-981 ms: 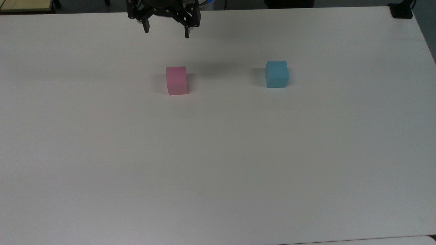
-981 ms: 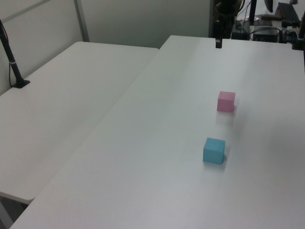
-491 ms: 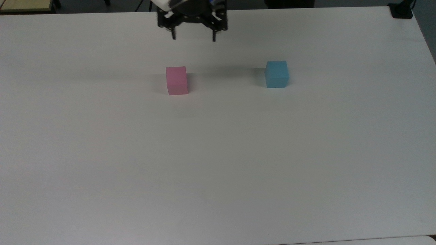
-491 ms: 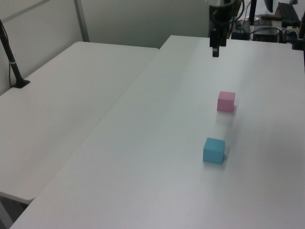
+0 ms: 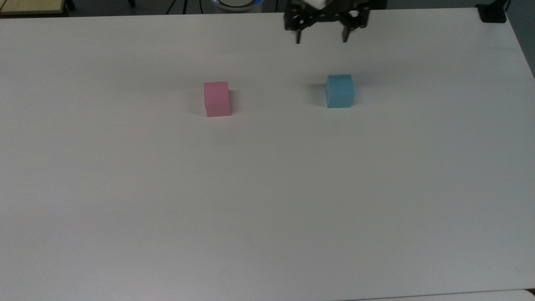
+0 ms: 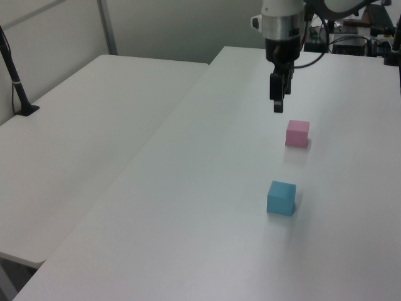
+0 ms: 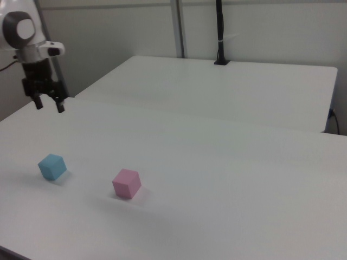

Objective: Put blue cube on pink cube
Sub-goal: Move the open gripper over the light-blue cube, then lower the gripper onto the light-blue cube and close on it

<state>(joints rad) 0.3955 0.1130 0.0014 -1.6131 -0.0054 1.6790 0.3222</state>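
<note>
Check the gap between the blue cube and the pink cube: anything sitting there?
Nothing. In the top view the stretch from the blue cube to the pink cube is bare white table; the right view agrees.

Blue cube (image 5: 339, 90) and pink cube (image 5: 217, 98) — flat on the table, well apart.

Even, soft overhead light washing white worktop (image 5: 267, 188); no harsh glare. Faint diffuse shadows lying beside pink cube (image 5: 217, 99) and blue cube (image 5: 339, 90) toward top view's left. Mild grain showing; focus holding throughout.
</note>
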